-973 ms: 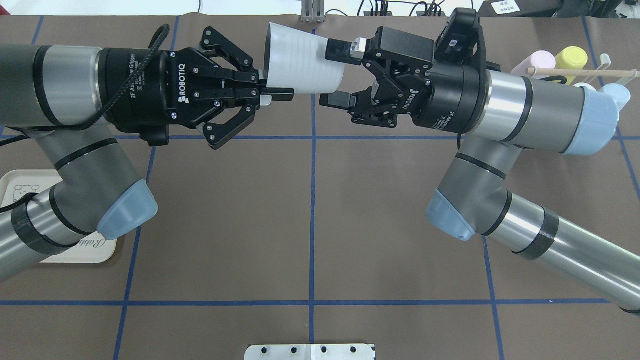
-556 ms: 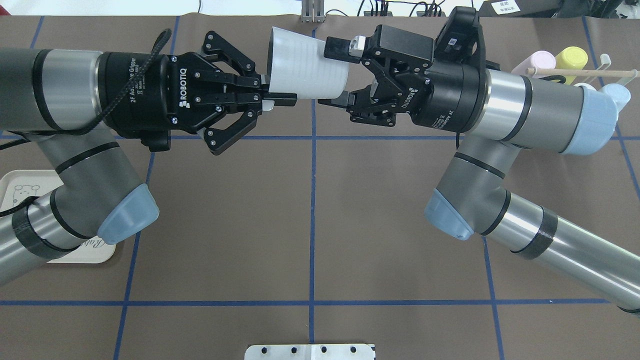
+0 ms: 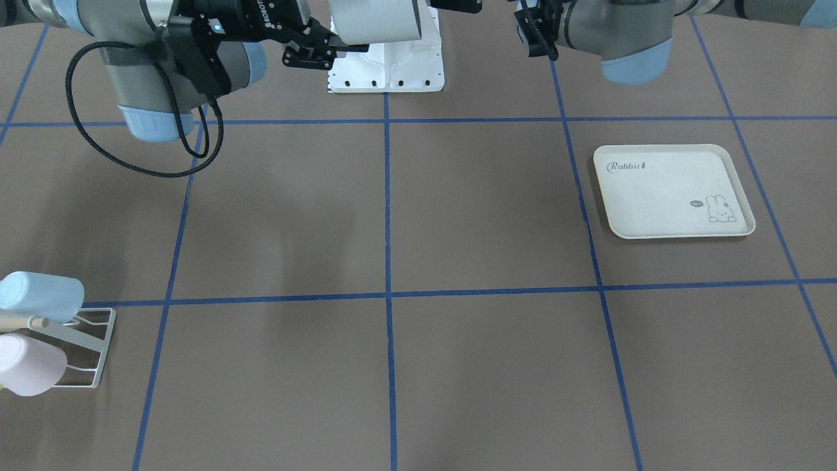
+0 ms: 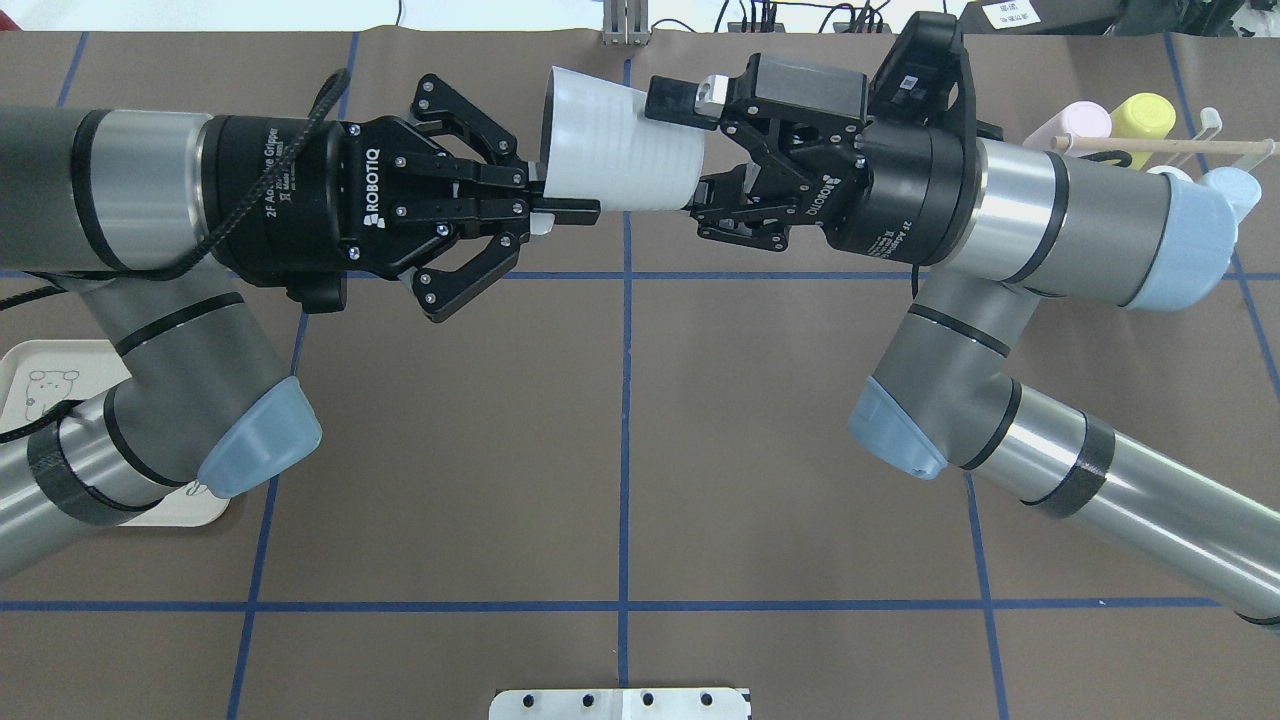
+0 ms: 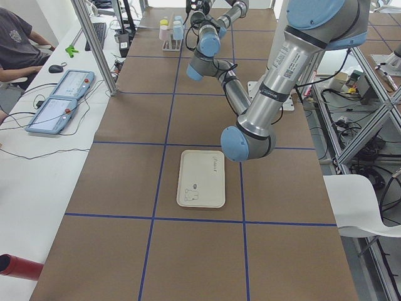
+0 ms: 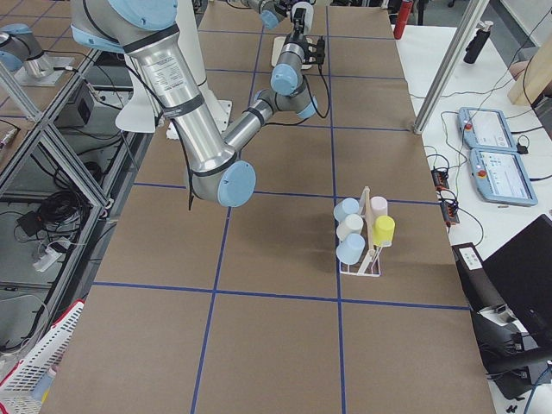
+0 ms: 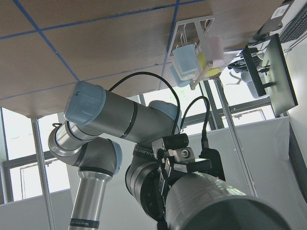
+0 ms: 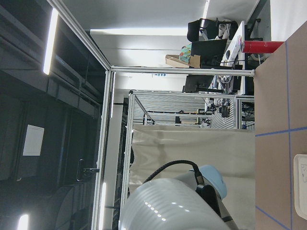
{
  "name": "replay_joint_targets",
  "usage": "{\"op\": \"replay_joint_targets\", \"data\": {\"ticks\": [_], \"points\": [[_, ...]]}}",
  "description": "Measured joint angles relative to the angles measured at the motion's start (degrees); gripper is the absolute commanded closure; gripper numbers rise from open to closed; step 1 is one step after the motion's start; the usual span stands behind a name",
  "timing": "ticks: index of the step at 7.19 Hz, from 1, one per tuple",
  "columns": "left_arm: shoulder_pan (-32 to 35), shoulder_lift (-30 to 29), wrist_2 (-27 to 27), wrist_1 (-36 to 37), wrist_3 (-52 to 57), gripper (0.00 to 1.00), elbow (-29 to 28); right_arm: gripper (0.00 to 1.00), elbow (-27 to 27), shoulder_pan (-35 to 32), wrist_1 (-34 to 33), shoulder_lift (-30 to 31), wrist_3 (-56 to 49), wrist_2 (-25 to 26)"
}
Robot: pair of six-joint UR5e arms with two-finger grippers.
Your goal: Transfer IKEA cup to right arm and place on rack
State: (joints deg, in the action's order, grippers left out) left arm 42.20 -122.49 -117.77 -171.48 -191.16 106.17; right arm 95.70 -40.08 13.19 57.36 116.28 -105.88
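Observation:
The white IKEA cup (image 4: 615,150) hangs on its side above the table's far middle, and also shows in the front view as cup (image 3: 376,19). My left gripper (image 4: 560,205) is shut on the cup's rim at its lower left. The right arm (image 4: 1010,215) reaches in from the right. Its right gripper (image 4: 688,150) is open, one finger on each side of the cup's base, the upper fingertip (image 4: 675,97) against the cup wall. The white wire rack (image 4: 1210,125), with its wooden dowel (image 4: 1160,146), stands at the far right; in the front view the rack (image 3: 88,347) sits low left.
A pink cup (image 4: 1080,120), a yellow cup (image 4: 1145,115) and a pale-blue cup (image 4: 1238,185) hang on the rack. The cream rabbit tray (image 3: 673,190) lies under my left arm's side. A white mounting plate (image 4: 620,703) sits at the near edge. A person (image 5: 12,37) sits beside the table.
My left arm has carried the cup a little to the right, so its base sits deeper between the right gripper's fingers. The right gripper's lower finger now tucks close against the base.

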Motion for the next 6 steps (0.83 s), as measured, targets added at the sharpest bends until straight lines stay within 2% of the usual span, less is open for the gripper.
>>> {"op": "replay_joint_targets", "data": {"ticks": [2,3,4,6], "points": [[-0.04,-0.02,0.03,-0.01,0.06,1.00,-0.04,0.45,-0.80,0.00,1.70,0.10,0.00,0.09],[-0.14,-0.02,0.03,0.00,0.08,0.30,-0.06,0.51,-0.91,-0.01,1.99,0.17,0.00,0.07],[-0.32,-0.02,-0.02,0.06,0.19,0.00,-0.10,0.55,-0.92,-0.02,2.15,0.16,0.00,0.08],[-0.38,0.03,-0.06,0.06,0.49,0.00,-0.03,0.59,-0.95,-0.03,2.55,0.31,0.00,0.10]]}}
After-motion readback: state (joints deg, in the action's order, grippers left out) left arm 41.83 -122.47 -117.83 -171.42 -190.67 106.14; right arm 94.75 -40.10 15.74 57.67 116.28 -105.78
